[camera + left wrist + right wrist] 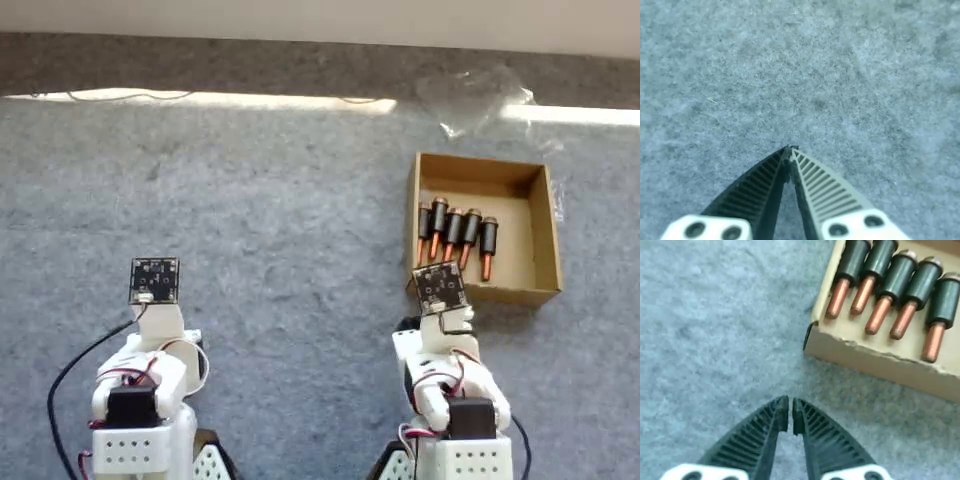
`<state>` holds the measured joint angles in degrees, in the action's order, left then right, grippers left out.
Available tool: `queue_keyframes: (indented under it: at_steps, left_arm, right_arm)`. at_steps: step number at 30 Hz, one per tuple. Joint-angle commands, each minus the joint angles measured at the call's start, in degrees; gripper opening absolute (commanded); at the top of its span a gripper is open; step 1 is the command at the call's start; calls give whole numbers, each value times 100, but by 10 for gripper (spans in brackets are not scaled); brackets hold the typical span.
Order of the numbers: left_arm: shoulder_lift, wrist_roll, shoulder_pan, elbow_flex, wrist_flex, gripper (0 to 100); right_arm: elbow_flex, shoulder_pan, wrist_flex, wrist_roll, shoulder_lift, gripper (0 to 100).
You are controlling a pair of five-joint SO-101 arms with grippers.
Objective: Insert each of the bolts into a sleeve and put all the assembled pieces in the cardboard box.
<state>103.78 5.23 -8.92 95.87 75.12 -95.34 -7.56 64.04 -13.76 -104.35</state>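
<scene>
Bench: covered in grey felt (280, 200), with both arms based at its near edge.
Cardboard box (417, 205): sits open on the right half of the bench, toward the far edge, just beyond the right arm.
Assembled pieces (455, 232): five lie side by side on the floor of the box, closer to its left wall than its right. Neighbours touch or nearly touch.
Sleeves (900, 272): black, one on each piece, at the end toward the box's far wall.
Bolts (879, 315): copper-coloured, each sticking out of its sleeve toward the box's near wall.
Left arm (145, 380): at the near left corner of the bench, well apart from the box.
Left gripper (790, 150): clenched, the ribbed fingers (752, 192) meeting at the tips with nothing between them, over bare felt.
Right arm (450, 385): at the near edge, right of the middle, its wrist just short of the box's near wall.
Right gripper (790, 415): pinched together with only a hairline between the tips, grasping nothing. It hangs over the felt near the box's near left corner (812, 342), outside the box.
Plastic bag (475, 95): clear and crumpled, at the far edge of the bench beyond the box.
Cable (75, 370): black, looping from the left arm toward the near edge.
</scene>
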Motion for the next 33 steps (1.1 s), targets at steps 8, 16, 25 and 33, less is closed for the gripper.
queue_keyframes:
  at_steps: [8, 16, 25, 33]
  left_arm:
    - [48, 53, -48, 127, 44, 5]
    - [48, 53, -48, 127, 44, 5]
    - [48, 53, -48, 127, 44, 5]
    - [48, 62, -75, 127, 44, 6]
  right_arm:
    - [-479, -40, -136, 967, -57, 5]
    - [-681, 470, 40, 1055, -13, 6]
    - [-840, 655, 716, 1020, -57, 6]
    - [-840, 655, 716, 1020, -57, 6]
